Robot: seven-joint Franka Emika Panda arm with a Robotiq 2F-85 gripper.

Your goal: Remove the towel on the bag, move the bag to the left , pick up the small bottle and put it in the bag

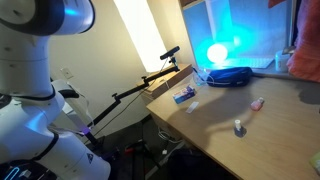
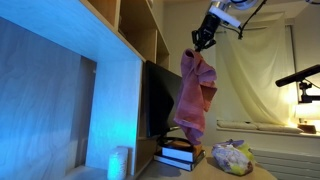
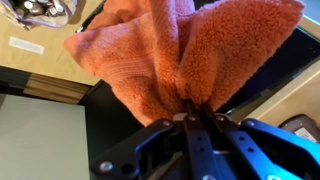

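Aloft, the towel (image 2: 197,95) hangs well above the table (image 1: 215,125), its long axis vertical, pinched end up and loose folds pointing down. The bag (image 2: 232,157) lies uncovered below, to the right. The gripper (image 2: 198,46) has its jaws pressed together on the towel's gathered top. Best practice is to carry the towel sideways, well clear of the bag, lower it until slack, then release. The likely bottle (image 1: 240,126) stands near the table's front.

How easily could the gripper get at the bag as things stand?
Probably not yet. The gripper is shut on the towel, held high, so its jaws are occupied. The bag itself looks uncovered below.
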